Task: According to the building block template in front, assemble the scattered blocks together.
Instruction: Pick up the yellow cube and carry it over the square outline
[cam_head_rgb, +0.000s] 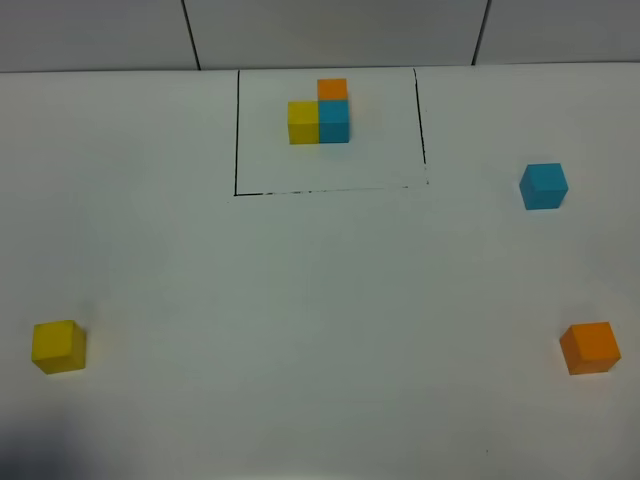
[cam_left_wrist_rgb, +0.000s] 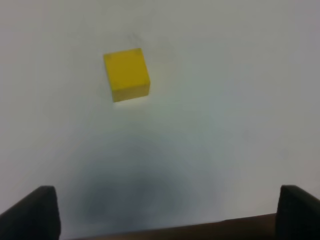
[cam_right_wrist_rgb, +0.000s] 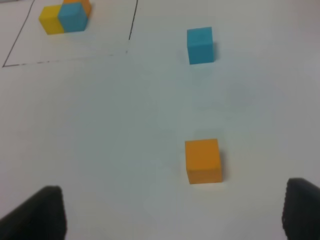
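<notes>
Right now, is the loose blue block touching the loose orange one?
Apart. The exterior high view shows space between the loose blue block and loose orange block.

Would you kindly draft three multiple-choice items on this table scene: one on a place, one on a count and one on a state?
1. Where does the blue cube lie relative to the drawn frame?
A. outside it, to its right
B. inside it
C. outside it, to its left

2. How many loose cubes lie outside the frame?
A. two
B. three
C. four

3. What state is the left gripper in?
A. shut on a cube
B. shut, empty
C. open, holding nothing

Answers:
1 A: in the high view the blue cube sits past the frame's right line.
2 B: the yellow cube, the blue cube and the orange cube lie apart.
3 C: its jaws stand wide apart and the yellow cube lies ahead, untouched.
</notes>
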